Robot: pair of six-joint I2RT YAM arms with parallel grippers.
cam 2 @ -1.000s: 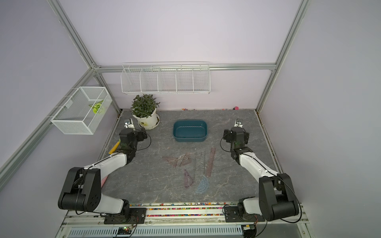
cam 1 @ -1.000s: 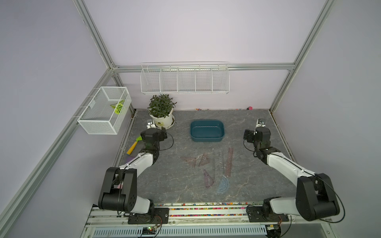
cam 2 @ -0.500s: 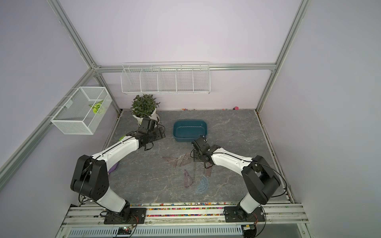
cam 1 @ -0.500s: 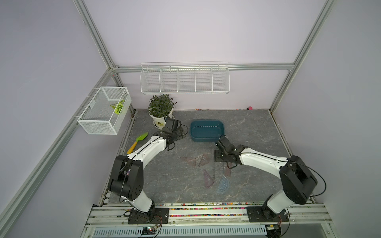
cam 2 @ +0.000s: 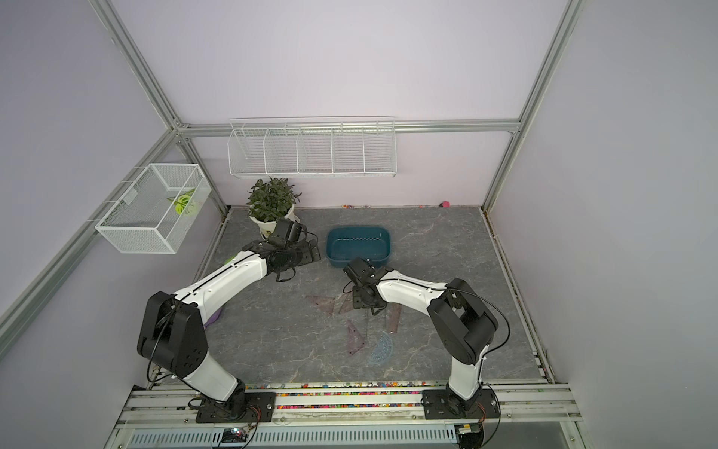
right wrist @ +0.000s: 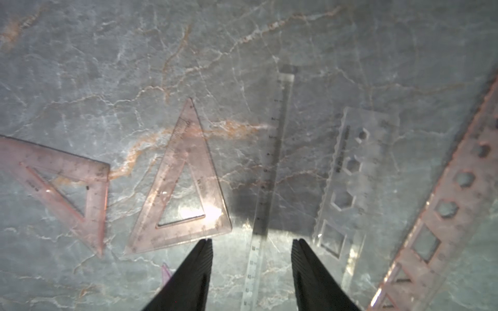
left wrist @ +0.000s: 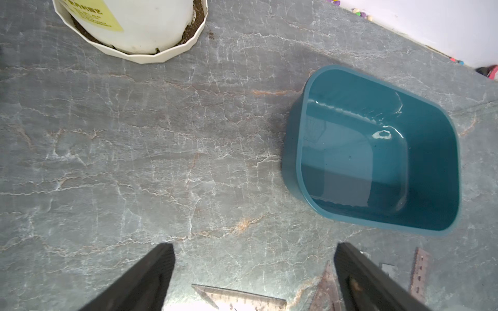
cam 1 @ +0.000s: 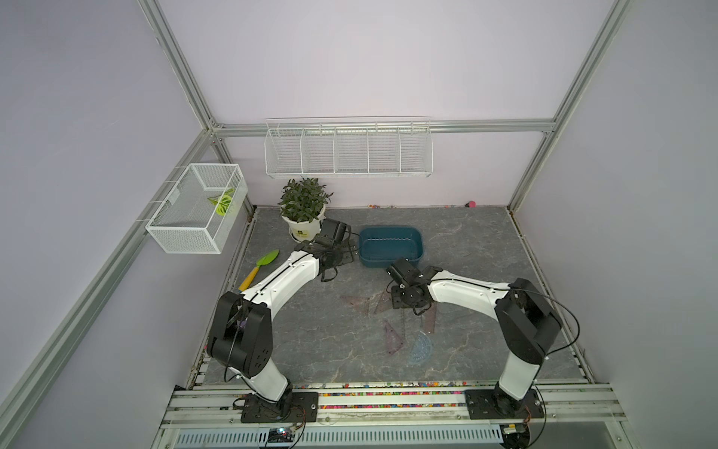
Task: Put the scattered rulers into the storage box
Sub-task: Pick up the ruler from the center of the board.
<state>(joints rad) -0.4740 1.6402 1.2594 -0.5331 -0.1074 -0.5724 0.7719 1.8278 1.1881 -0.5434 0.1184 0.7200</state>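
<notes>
A white plant pot [cam 1: 302, 230] with a leafy green plant stands at the back of the grey marble-patterned tabletop [cam 1: 485, 252], just beside the wide-open, empty left gripper [left wrist: 253, 247], which hovers between the pot and the shallow dark teal plastic storage box [cam 1: 373, 262]. The box's glossy bottom shows bare. A green toy trowel with a yellow handle [cam 1: 261, 264] lies near the table's left edge, and a purple toy shovel [cam 2: 215, 317] is mostly hidden under the left arm. On the left wall hangs a white wire mesh basket [cam 1: 182, 233] holding a green leaf-like item [cam 1: 222, 201]; a white wire shelf [cam 1: 347, 149] with five compartments is fixed to the back wall. The transparent plastic rulers lie flat in front of the box: two pink triangles [right wrist: 167, 167] [right wrist: 67, 161], a narrow clear strip [right wrist: 272, 161], a clear stencil ruler [right wrist: 377, 161], a long pink stencil strip [right wrist: 477, 194], a small purple triangle [cam 1: 392, 338] and a bluish semicircular protractor [cam 1: 420, 350]. The right gripper [right wrist: 252, 241] points down with its jaws about half apart, straddling the clear strip and gripping nothing; whether it touches the table I cannot tell. In both top views the right arm covers parts of the strips.
</notes>
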